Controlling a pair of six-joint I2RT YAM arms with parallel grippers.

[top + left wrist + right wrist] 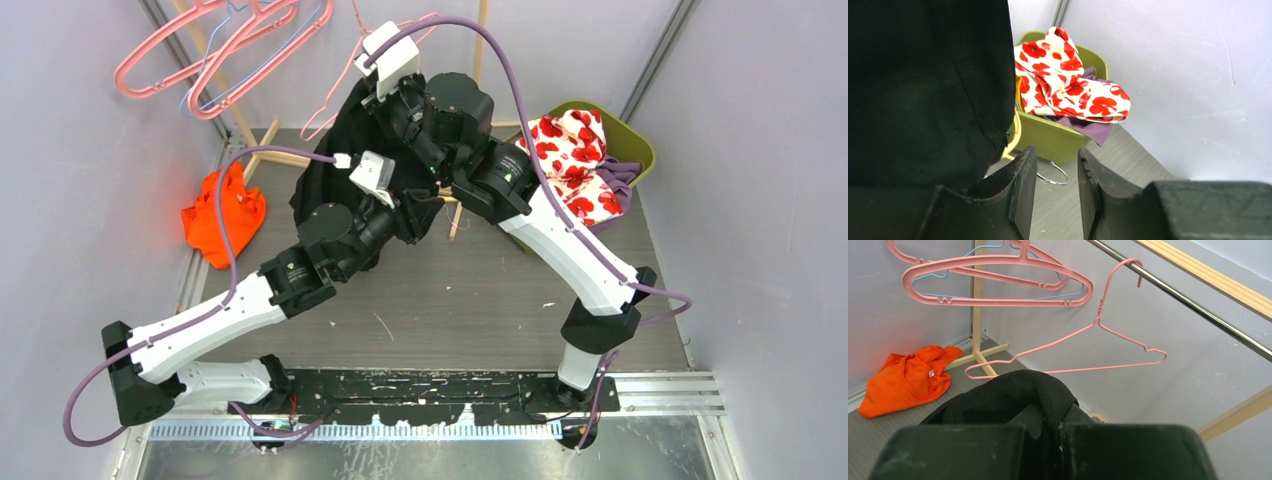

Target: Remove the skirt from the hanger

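One skirt (1013, 390) edge is clenched in the right end effector (1060, 432); left end effector (1057, 187) released beside it.

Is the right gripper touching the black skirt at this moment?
Touching. In the right wrist view, the right gripper is shut on a fold of the black skirt, and the cloth bulges up out of the closed jaws.
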